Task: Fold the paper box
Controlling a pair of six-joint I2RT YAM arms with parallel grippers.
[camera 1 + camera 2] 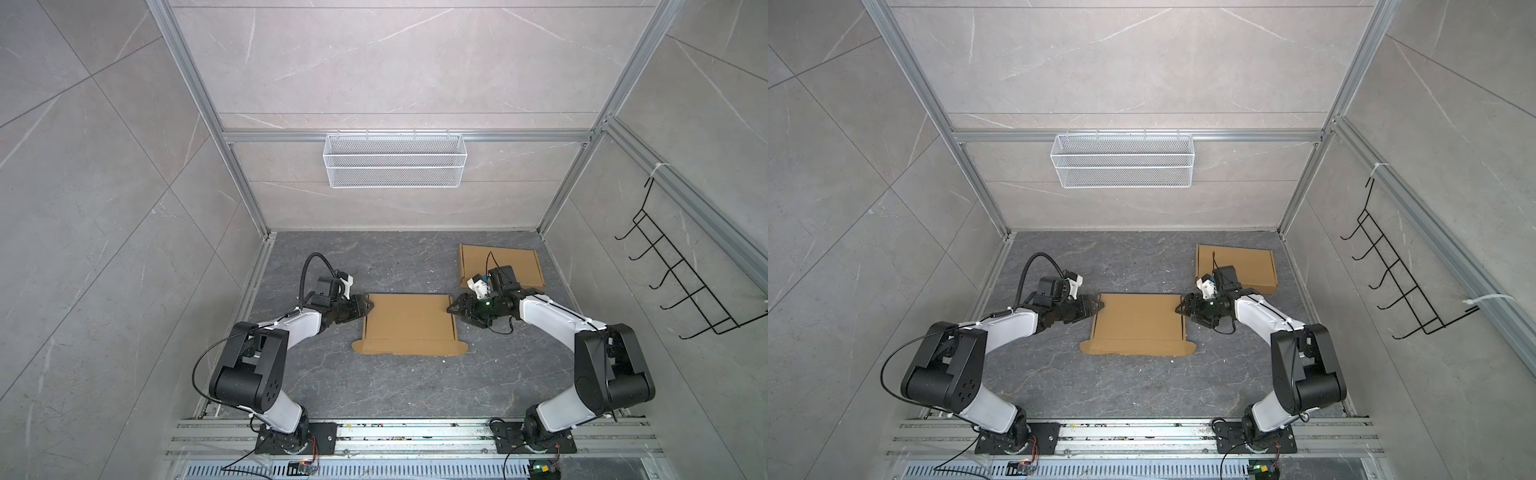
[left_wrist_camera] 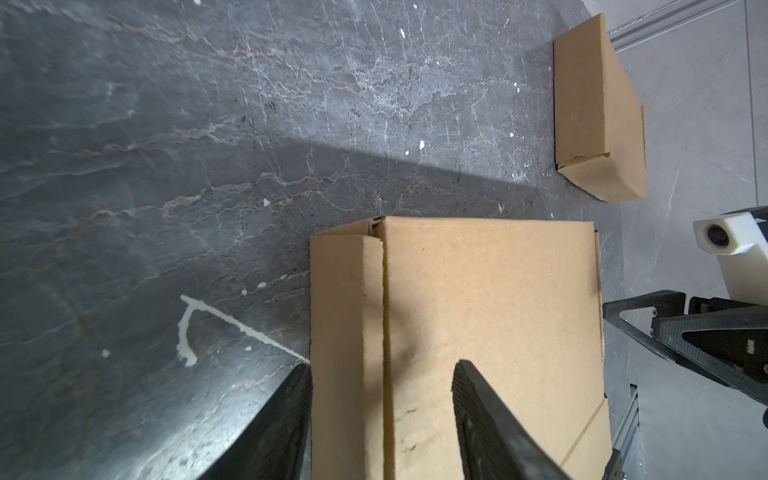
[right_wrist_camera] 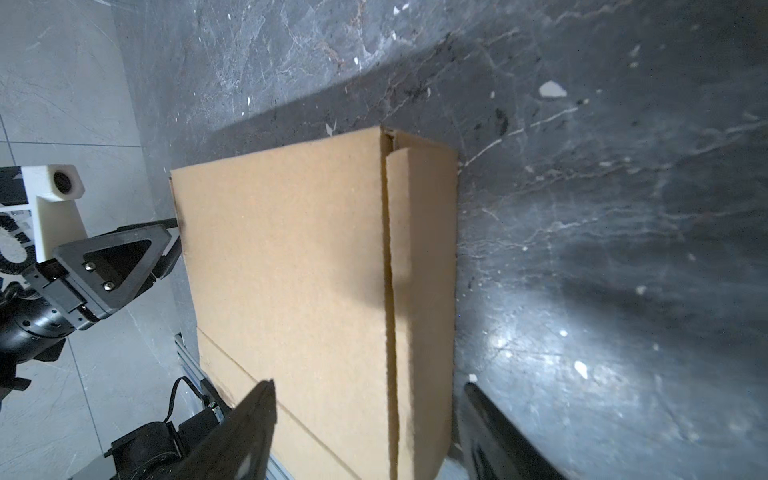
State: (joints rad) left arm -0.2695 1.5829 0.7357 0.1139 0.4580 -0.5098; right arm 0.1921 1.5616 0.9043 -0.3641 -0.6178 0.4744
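**Figure. Paper box at the lid-closing stage, seen from above and from both wrists.**

The paper box [image 1: 409, 322] is shown lying in the middle of the desk [image 1: 395, 386], its lid laid flat over the body. Its front flap [image 1: 409, 348], with a rounded ear at each end, is spread on the desk along the near edge and is not yet tucked in. The left gripper [image 1: 368, 305] is placed at the far left corner of the box and the right gripper [image 1: 451, 307] at the far right corner. In each wrist view the jaws are seen standing apart and released, with nothing grasped: one finger is held over the lid, the other outside the side wall. A second box [image 1: 515, 259], already closed, is seen near the far right corner of the desk, behind the right arm.

The step in hand is judged to be the gripping of the lid corners before the front flap is tucked. It is best done if both grippers are closed together, so that the box is not dragged or turned. The lid may spring up if not held; light pressure should be kept ready. The ears are probably to be folded in before the flap is pushed into the front wall.
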